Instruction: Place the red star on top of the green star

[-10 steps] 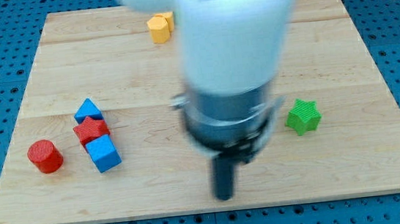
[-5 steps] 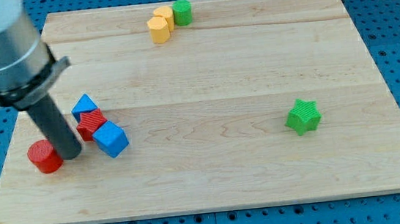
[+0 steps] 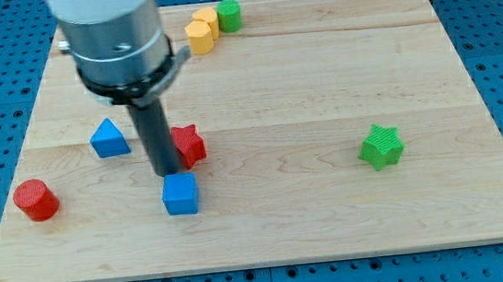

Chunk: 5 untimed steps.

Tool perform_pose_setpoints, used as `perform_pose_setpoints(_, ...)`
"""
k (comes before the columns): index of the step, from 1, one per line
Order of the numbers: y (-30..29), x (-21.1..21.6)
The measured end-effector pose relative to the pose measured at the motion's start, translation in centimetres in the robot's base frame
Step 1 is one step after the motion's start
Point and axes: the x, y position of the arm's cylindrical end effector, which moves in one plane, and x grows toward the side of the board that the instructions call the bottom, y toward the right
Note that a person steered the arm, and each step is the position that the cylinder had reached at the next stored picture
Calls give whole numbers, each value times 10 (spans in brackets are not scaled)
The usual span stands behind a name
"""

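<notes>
My tip (image 3: 167,171), the lower end of the straight dark rod, rested on the pale wooden surface (image 3: 268,213), touching the left side of the red star-shaped block (image 3: 188,144). This tool had no jaws to open or close and gripped nothing. The blue cube (image 3: 181,194) lay just below the tip, the blue triangular block (image 3: 109,138) to its left. The green star-shaped block (image 3: 381,145) sat well apart, toward the view's right.
</notes>
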Motion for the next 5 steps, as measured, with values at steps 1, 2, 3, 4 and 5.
perform_pose_setpoints(1,6,-20)
perform_pose_setpoints(2,76,-24)
perform_pose_setpoints(3,110,-29)
perform_pose_setpoints(4,74,-33)
perform_pose_setpoints(5,64,-35)
